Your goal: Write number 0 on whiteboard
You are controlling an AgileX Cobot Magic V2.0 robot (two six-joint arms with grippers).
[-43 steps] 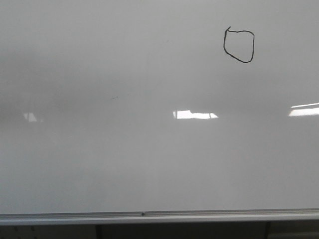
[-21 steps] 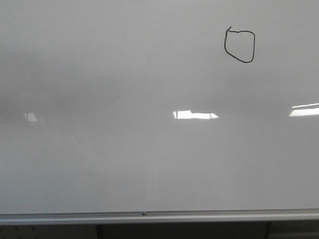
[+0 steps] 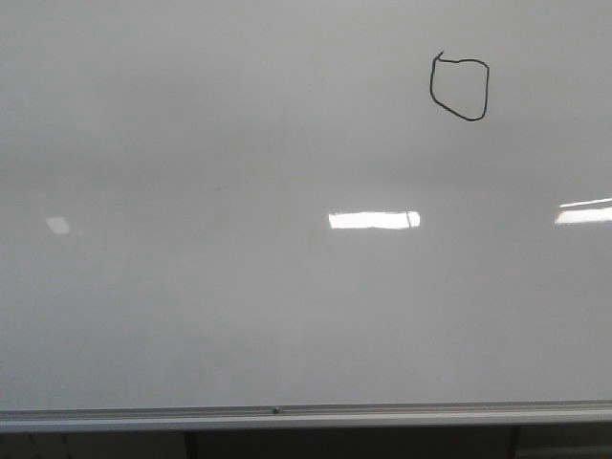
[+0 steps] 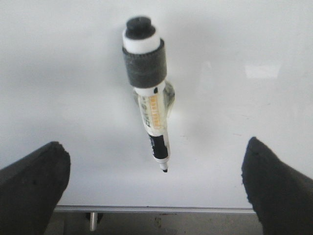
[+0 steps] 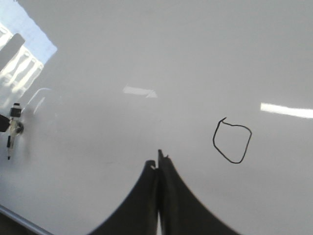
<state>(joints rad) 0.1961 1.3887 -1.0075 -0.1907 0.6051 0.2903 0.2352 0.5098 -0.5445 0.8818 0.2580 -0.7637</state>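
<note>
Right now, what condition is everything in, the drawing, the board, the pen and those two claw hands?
number 0: drawn, a closed black loop with a small tail at one upper corner.
whiteboard: glossy, otherwise unmarked apart from light reflections.
marker: uncapped, stuck on the board by a holder, not held by either gripper.
left gripper: open wide, holding nothing.
right gripper: fingers pressed together, holding nothing.

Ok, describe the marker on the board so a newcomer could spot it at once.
On the whiteboard, above the silver rail, the marker sits on a clear holder. White barrel, grey band, tip pointing at the rail; nothing else sticks out from the board.
</note>
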